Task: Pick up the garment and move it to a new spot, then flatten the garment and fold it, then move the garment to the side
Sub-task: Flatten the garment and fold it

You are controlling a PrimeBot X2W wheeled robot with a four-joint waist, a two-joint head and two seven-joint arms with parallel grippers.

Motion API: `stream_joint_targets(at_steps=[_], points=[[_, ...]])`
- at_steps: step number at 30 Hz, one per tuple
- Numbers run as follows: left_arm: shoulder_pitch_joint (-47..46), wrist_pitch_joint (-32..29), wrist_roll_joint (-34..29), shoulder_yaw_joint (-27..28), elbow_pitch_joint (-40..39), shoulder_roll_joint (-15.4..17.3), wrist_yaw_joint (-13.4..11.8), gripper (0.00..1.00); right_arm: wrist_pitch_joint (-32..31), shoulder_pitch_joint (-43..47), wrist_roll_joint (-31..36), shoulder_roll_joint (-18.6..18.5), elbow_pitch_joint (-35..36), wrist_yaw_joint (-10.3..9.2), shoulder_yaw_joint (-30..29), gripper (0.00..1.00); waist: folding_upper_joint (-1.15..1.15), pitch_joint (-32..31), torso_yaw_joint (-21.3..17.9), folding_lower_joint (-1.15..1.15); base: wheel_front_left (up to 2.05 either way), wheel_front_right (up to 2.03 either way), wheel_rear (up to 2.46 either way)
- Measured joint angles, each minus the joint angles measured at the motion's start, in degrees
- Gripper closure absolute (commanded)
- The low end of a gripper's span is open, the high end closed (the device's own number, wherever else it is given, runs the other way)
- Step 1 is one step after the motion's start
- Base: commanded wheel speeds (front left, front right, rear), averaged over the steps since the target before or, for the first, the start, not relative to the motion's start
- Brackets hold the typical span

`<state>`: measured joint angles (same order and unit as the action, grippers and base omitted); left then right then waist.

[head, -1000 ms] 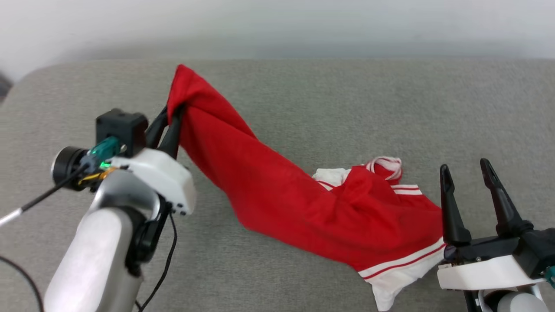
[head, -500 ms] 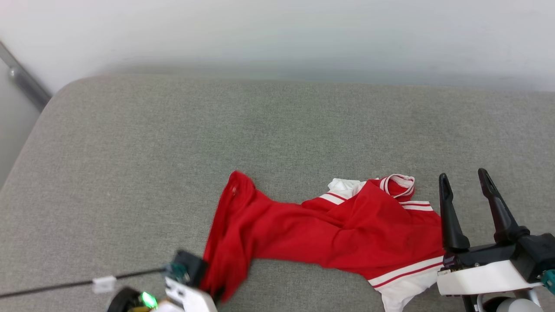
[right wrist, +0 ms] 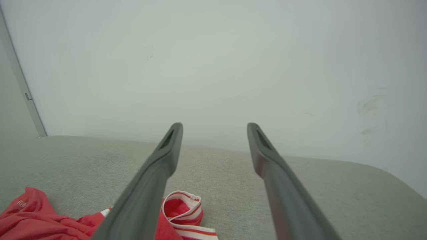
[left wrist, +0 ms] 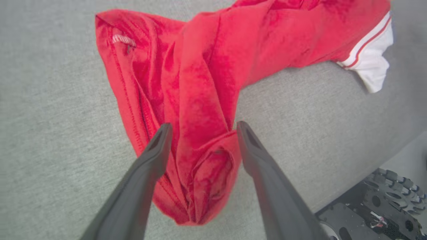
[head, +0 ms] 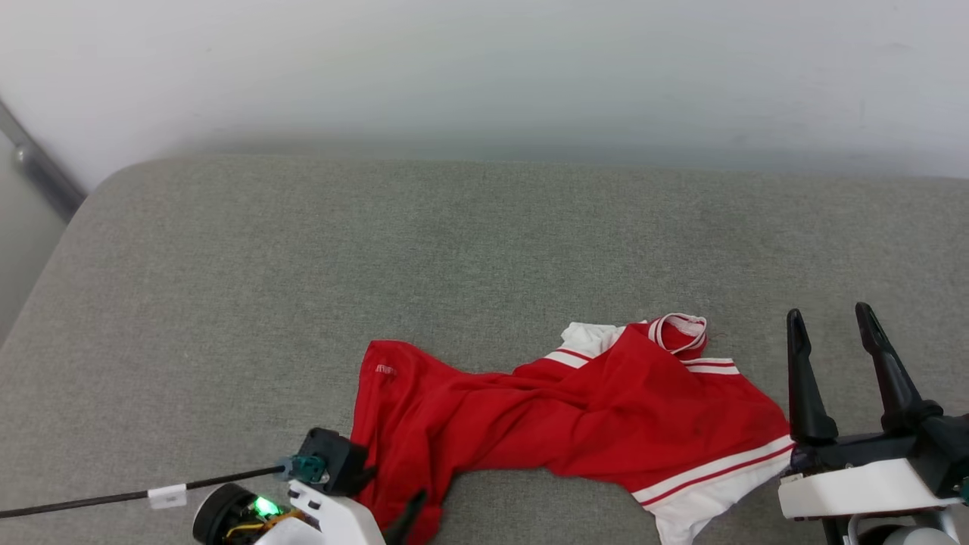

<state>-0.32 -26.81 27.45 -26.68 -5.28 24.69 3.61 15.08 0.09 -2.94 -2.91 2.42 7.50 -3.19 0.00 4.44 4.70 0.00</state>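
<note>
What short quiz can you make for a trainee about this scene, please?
1. True or false: the right pincer grips the garment.
2. The garment lies on: A) a grey cushion; B) a wooden table; C) a metal tray.
3. Fill in: the jaws of the left pincer stand ____, with red fabric between them.
Key: 1 false, its jaws stand open and empty; 2 A; 3 open.

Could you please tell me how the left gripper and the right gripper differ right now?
The left gripper points down at the garment, whose bunched red end lies between its fingers. The right gripper, in the head view, has bare grey cushion between its fingers. The left gripper is at the garment's left end, the right gripper beside its white-trimmed right end. Both stand open; neither clamps the fabric.
</note>
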Motion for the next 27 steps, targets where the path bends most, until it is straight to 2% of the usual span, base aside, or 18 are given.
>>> stream_joint_targets(at_steps=[6,9,11,17,27], points=[[-4.17,0.44,1.57,2.05,-6.65,-0.85,-0.15,0.0,0.0,0.09,-0.01,0.0,0.09,0.0,-0.25,0.0,0.0,-0.32,-1.6,0.0,0.0,0.0,0.0],[-8.48,-1.77,1.7,1.63,-7.01,-1.11,0.37,0.0,0.0,-0.2,-0.13,-0.02,0.1,0.0,-0.12,0.0,0.0,-0.03,-3.0,0.0,0.0,0.0,0.0],[-12.08,-3.57,1.82,1.11,-6.13,-1.08,1.0,0.0,0.0,-0.83,-0.3,0.01,0.13,0.0,0.05,0.0,0.0,0.37,-4.28,0.0,0.0,0.0,0.0],[-24.2,-12.84,8.21,-2.31,-1.31,-1.77,3.22,0.0,0.0,-2.53,-0.49,-0.01,1.24,0.01,0.43,0.0,0.0,2.65,-8.91,0.01,0.0,0.0,0.0],[-42.86,-25.48,15.77,-10.21,8.82,1.21,3.79,0.0,0.0,-5.11,-1.92,-0.03,2.52,0.01,0.32,0.0,0.0,9.13,-16.21,0.01,0.0,0.0,0.0]])
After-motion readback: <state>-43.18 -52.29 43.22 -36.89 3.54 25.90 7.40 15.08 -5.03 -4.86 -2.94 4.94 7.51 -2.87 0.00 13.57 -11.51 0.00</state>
